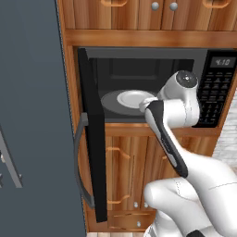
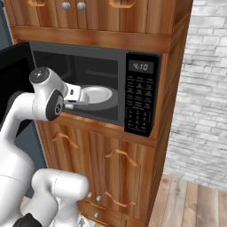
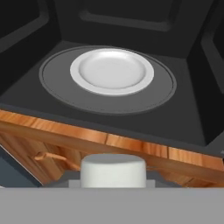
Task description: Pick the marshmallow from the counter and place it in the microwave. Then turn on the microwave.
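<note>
- At the cabinet front, the microwave (image 1: 152, 88) sits built into brown wooden cabinets (image 2: 111, 168), with its door (image 1: 95, 139) swung fully open to the left; judged from this, the door stands wide so the arm can reach into the cavity.
- Right of the cavity, the keypad (image 2: 141, 99) with its lit display (image 2: 141, 67) faces outward and is untouched; the start step is not yet done.
- On the cavity floor lies the grey turntable (image 3: 52, 89), and centred on it rests a white plate (image 3: 112, 71), bare on top; it is the likely landing place for the load.
- Arm (image 1: 171, 139): it rises from the base and bends so that the hand points into the opening, level with the sill, which suits a forward, slightly downward insertion.
- Gripper (image 3: 113, 171): seen from the hand view, it hovers just outside the wooden sill (image 3: 109, 142), short of the plate. Its jaws stand at a middling width, closed on the lump between them rather than free; the finger tips are largely hidden behind it.
- Marshmallow (image 3: 113, 170): a whitish, flat-topped stub held in the gripper at the bottom of the hand view, off the counter and not yet inside the oven. It looks soft, so a light grip is prudent.
</note>
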Robot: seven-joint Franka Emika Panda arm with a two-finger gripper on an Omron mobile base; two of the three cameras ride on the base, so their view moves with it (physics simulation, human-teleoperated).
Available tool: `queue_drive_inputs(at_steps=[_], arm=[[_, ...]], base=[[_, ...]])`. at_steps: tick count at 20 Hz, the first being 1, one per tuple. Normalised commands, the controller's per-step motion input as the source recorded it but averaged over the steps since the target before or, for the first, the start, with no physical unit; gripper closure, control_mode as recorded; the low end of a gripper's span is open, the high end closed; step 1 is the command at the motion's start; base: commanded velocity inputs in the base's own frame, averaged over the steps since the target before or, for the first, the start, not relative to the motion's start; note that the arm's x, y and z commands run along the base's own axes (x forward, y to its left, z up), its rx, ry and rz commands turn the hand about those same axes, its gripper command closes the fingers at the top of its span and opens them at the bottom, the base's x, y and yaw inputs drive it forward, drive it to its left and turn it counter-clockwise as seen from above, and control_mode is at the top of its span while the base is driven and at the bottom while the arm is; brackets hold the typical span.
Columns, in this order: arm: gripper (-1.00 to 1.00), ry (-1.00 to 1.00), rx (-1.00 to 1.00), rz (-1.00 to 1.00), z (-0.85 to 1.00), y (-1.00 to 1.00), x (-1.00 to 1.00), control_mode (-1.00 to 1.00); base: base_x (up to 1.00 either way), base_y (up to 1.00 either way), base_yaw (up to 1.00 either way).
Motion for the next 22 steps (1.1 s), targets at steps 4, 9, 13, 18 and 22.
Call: queue_drive_inputs(at_steps=[4, 9, 13, 18, 22], arm=[[1.0, 0.0, -0.01, -0.01, -0.07, 0.01, 0.27, -1.0], [1.0, 0.0, -0.01, -0.01, -0.07, 0.0, 0.27, -1.0], [1.0, 0.0, -0.01, -0.02, -0.09, 0.01, 0.29, -1.0], [1.0, 0.0, -0.01, -0.02, -0.06, 0.01, 0.28, -1.0], [1.0, 0.0, 0.0, -0.01, -0.04, 0.0, 0.28, -1.0]], base=[[0.0, 0.0, 0.0], [0.0, 0.0, 0.0], [0.0, 0.0, 0.0], [0.0, 0.0, 0.0], [0.0, 0.0, 0.0]])
